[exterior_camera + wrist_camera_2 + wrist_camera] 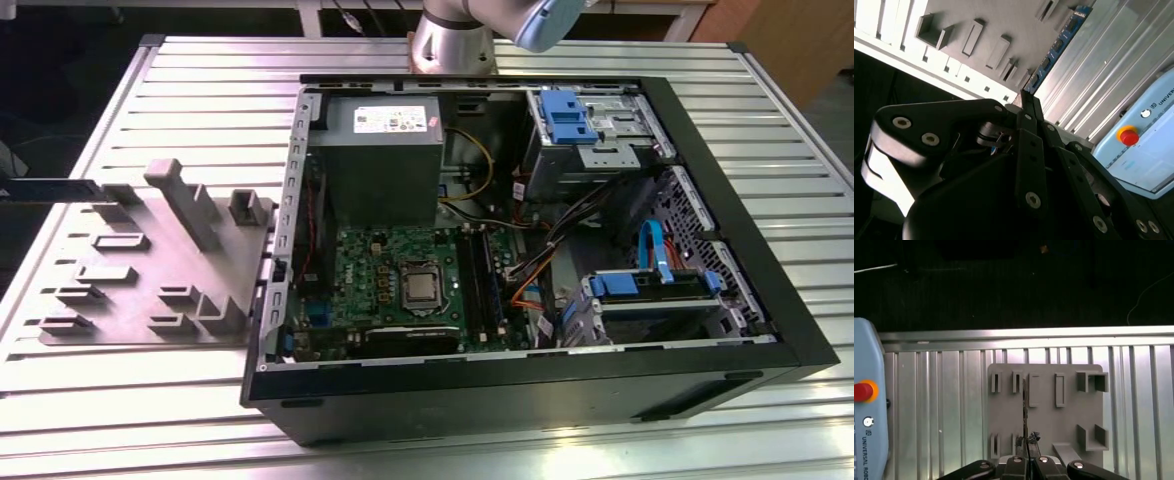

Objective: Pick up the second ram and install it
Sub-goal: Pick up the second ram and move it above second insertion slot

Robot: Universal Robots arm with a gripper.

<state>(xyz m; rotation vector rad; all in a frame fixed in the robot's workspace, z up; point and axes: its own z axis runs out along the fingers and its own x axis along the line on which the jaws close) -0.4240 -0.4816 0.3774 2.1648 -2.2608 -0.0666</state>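
**Item:** second ram [1056, 47], a long, thin stick carrying a row of dark chips. It is showing edge-on as a thin dark line in the first wrist view.

**Position:** it is hanging well above the grey holder tray [1046, 432], apparently clear of the tray's slots.

**Holder:** gripper [1025, 102], with its jaws pinching closed on one end of the stick. The long axis is running sideways out from the fingertips, across them.

**Exterior view:** the dark bar at the tray's outer edge, towards the exterior view's left, is probably this stick. It is lying roughly level and pointing towards the exterior view's right.

**Surroundings:** the open computer case [534, 385] is sitting on the slatted table [801, 150] with the green motherboard [387, 270] inside it. It is standing well apart from the ram, beyond the tray towards the exterior view's right.
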